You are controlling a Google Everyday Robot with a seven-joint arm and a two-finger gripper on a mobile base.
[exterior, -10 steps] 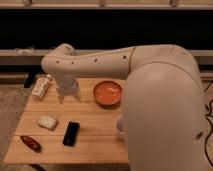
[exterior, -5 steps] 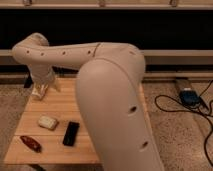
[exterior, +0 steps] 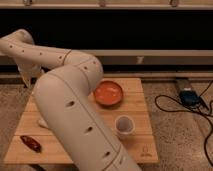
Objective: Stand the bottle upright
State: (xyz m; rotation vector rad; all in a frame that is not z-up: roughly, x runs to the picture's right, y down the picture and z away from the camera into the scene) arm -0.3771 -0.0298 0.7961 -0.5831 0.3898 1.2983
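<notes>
- One claw [exterior: 27,79] hangs at the far left, by the back-left corner of the slatted wooden table [exterior: 137,107]. Its jaws are spread wide; whether anything sits between them cannot be told.
- The bottle is hidden: the smooth, rounded off-white arm [exterior: 75,120] bulks just right of the claw.
- Right of the claw sits a round orange-red bowl [exterior: 108,93].
- Farther right and nearer stands a white cup [exterior: 124,126].
- Below the claw lies a dark red packet [exterior: 31,143].
</notes>
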